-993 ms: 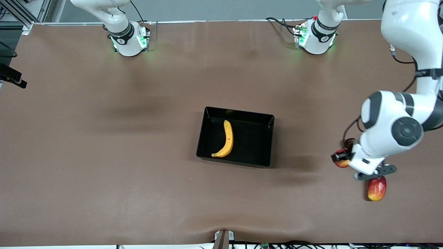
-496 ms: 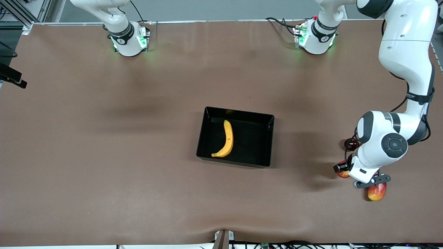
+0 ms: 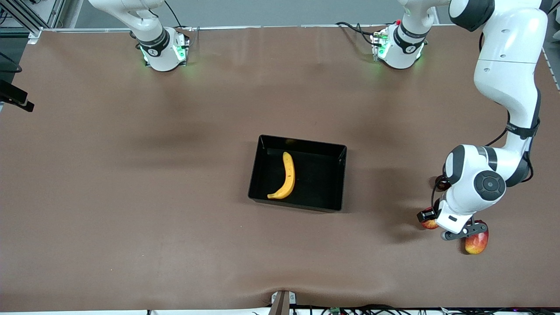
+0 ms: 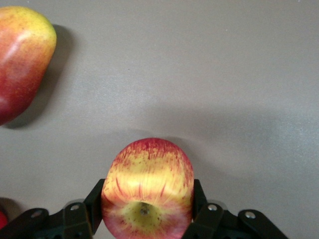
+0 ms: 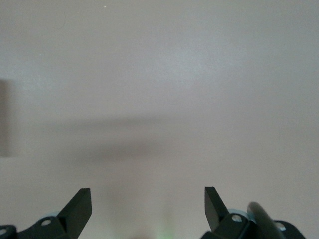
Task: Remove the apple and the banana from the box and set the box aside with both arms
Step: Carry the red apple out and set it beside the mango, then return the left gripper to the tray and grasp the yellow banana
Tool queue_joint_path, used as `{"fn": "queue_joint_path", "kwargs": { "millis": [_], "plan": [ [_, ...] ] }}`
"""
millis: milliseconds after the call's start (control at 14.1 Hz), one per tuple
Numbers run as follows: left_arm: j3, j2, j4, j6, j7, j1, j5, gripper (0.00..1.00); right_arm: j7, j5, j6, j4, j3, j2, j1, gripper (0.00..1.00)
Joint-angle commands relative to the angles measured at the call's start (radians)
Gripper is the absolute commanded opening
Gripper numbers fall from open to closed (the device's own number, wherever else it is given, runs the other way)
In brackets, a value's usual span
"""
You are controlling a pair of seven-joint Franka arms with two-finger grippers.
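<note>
— What's the left gripper point(image 4: 144, 219) doing down there?

— It has the apple point(image 4: 147, 191) between its two black fingers point(image 4: 94, 211), one pressed on each side of the fruit. The apple is red with yellow streaks, and its dimpled end faces the wrist camera. I can't tell whether it rests on the table or is just off it.

— Where is that on the table?

— At the left arm's end, low over the brown table point(image 3: 131, 197). From the front camera only a sliver of the apple point(image 3: 429, 224) shows past the white wrist, with the left gripper point(image 3: 442, 225) tucked underneath.

— Anything close by?

— The mango point(image 3: 476, 242), red and yellow, lies just beside the wrist, a little nearer the front camera than the apple. In the left wrist view the mango point(image 4: 22, 59) sits apart from the apple, not touching it. A small dark fruit point(image 3: 441, 183) peeks out by the arm, farther from the camera.

— And the box?

— The black box point(image 3: 339, 183) sits around the middle of the table, well apart from the apple. The banana point(image 3: 286, 176) lies in it, toward the right arm's side of the box.

— The other arm?

— It waits up high. The right gripper point(image 5: 148, 204) has its fingers spread wide with nothing between them, only bare table below.
</note>
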Motion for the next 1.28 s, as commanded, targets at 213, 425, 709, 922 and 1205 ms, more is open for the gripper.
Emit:
{"fn": "queue_joint_path", "kwargs": {
  "millis": [213, 425, 709, 922, 1205],
  "plan": [
    [0.001, 0.02, 0.058, 0.019, -0.001, 0.03, 0.031, 0.0, 0.007, -0.003, -0.006, 0.006, 0.011, 0.002, -0.015, 1.0],
    [0.009, 0.064, 0.11, 0.038, 0.003, 0.062, 0.032, 0.0, 0.007, -0.003, -0.005, 0.006, 0.011, 0.002, -0.015, 1.0],
    [0.015, 0.115, 0.113, 0.14, 0.028, 0.099, 0.031, 0.0, 0.005, -0.003, -0.003, 0.006, 0.011, 0.002, -0.016, 1.0],
    [0.04, 0.124, 0.132, 0.148, 0.079, 0.099, 0.028, 0.27, 0.007, -0.003, -0.005, 0.005, 0.011, 0.002, -0.023, 1.0],
    [0.029, 0.078, 0.129, 0.133, 0.06, 0.088, 0.017, 1.0, 0.007, -0.003, -0.005, 0.005, 0.011, 0.002, -0.026, 1.0]
  ]
}}
